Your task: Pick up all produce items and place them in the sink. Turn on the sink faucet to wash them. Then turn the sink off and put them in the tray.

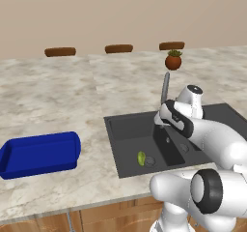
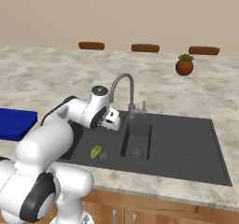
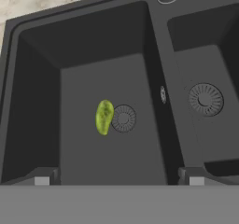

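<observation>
A small yellow-green produce item (image 3: 104,117) lies on the floor of the left basin of the dark-grey sink (image 3: 158,55), right beside the round drain (image 3: 123,118). I also see the produce item (image 1: 142,158) (image 2: 95,151) from both base cameras. My gripper (image 3: 119,178) (image 2: 113,122) (image 1: 160,120) hangs open above that basin with nothing between its fingers. The grey gooseneck sink faucet (image 2: 127,80) (image 1: 165,88) rises just behind the hand, no water running from it. The blue tray (image 1: 38,154) (image 2: 16,122) sits empty on the counter left of the sink (image 1: 108,122) (image 2: 186,143).
A brown pot with a green plant (image 1: 173,60) (image 2: 184,65) stands on the marble counter (image 1: 62,95) behind the sink. Three brown stool tops (image 1: 118,48) line the counter's far edge. The right basin has its own drain (image 3: 206,99).
</observation>
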Tool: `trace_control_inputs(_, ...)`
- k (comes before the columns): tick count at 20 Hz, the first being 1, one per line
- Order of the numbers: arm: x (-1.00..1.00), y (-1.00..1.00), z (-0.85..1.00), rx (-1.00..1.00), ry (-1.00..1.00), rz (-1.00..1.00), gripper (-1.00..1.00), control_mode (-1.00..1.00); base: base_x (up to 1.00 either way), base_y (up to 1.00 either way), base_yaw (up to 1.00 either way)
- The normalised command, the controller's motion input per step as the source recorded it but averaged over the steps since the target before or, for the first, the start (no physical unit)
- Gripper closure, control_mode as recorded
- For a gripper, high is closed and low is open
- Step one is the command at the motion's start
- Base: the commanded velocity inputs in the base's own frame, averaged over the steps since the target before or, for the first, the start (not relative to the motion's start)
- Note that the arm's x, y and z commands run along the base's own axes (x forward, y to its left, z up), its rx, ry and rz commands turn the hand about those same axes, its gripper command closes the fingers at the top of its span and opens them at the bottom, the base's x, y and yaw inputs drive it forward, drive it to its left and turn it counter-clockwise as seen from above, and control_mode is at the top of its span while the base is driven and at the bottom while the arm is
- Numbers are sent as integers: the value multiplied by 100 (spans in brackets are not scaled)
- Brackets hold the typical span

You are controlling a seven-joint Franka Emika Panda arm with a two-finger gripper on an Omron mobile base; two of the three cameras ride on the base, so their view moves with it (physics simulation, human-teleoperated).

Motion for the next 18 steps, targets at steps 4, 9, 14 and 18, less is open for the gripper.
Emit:
trace_control_inputs(4,0,-45,5,6,0,5,-100,-100,0,0,0)
trace_control_inputs(9,0,-53,8,9,-6,4,-100,-100,0,0,0)
trace_control_inputs(14,0,-42,0,9,-1,0,-100,-100,0,0,0)
trace_control_inputs(18,4,-34,0,9,0,4,-100,-100,0,0,0)
